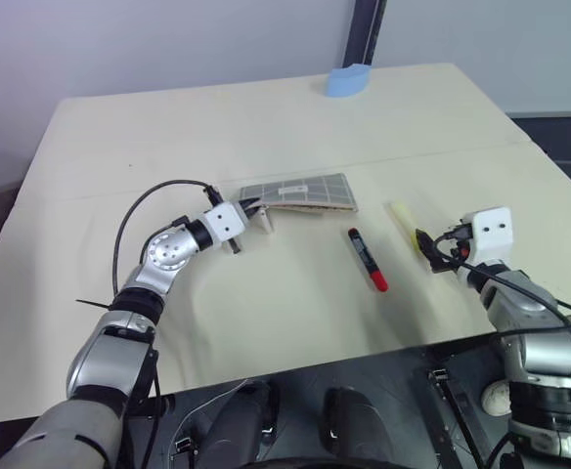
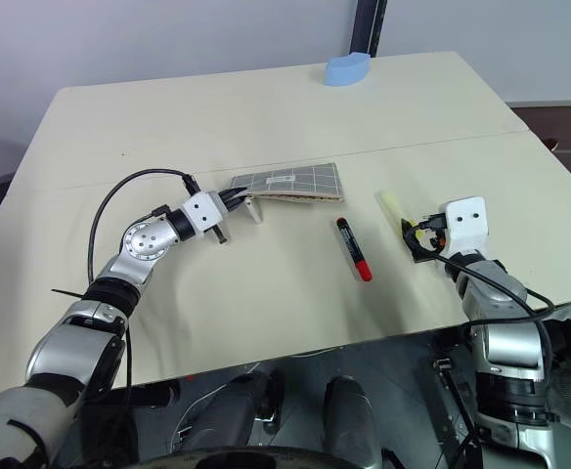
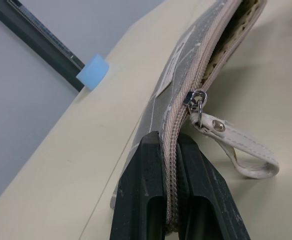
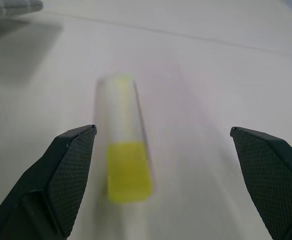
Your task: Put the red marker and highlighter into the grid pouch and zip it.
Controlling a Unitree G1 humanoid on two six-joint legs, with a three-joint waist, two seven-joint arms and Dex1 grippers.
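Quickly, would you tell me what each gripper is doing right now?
Left gripper: shut on the grid pouch, at its zipper edge.
Right gripper: open, empty, the highlighter between its fingers.

Left end effector [image 3: 175, 150] clamped, right end effector [image 4: 163, 150] agape

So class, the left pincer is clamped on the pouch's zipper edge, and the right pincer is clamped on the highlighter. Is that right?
Not quite. The left pincer is indeed shut on the zipper edge of the grid pouch. The right pincer, however, is open: in the right wrist view the highlighter lies on the table between its spread fingers, not gripped.
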